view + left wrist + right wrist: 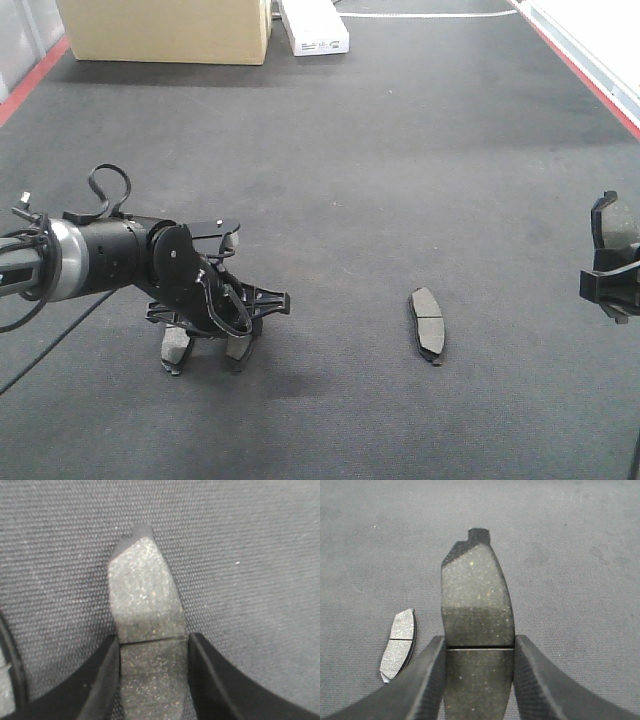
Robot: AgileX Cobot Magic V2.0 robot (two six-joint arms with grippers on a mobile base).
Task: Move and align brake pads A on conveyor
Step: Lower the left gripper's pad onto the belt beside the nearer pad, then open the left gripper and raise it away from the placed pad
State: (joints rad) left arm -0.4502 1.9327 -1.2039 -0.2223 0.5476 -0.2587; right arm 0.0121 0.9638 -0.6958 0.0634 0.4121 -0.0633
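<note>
In the front-facing view, the conveyor [340, 180] runs away from the camera, its red edges showing at far left and far right; one brake pad [428, 324] lies flat on the belt right of centre, free of both arms; the left gripper [205, 345] is low at the left, fingers pointing down to the belt, with grey pad material showing at its tips, so whether that pad rests on the belt or hangs just above it I cannot tell; the right gripper [608, 285] is at the right edge, raised above the belt, carrying a pad [617, 228] upright; a cardboard box [165, 30] and a white box [314, 25] sit at the far end. I count four pads; the fourth lies on the belt just left of the left gripper's pad. My judgement is that the task is partway through: two pads are laid down, two are in hand, and no finished row is visible yet.

In the left wrist view, the left gripper's fingers [97, 680] are narrowed onto a pad [144, 600], one on each long edge near its middle groove; the pad points away, close over the belt weave.

In the right wrist view, the right gripper's fingers [422, 680] likewise clamp the carried pad's edges at the groove; the belt is well below; the loose pad lies on it at lower left, apart from the held one.
</note>
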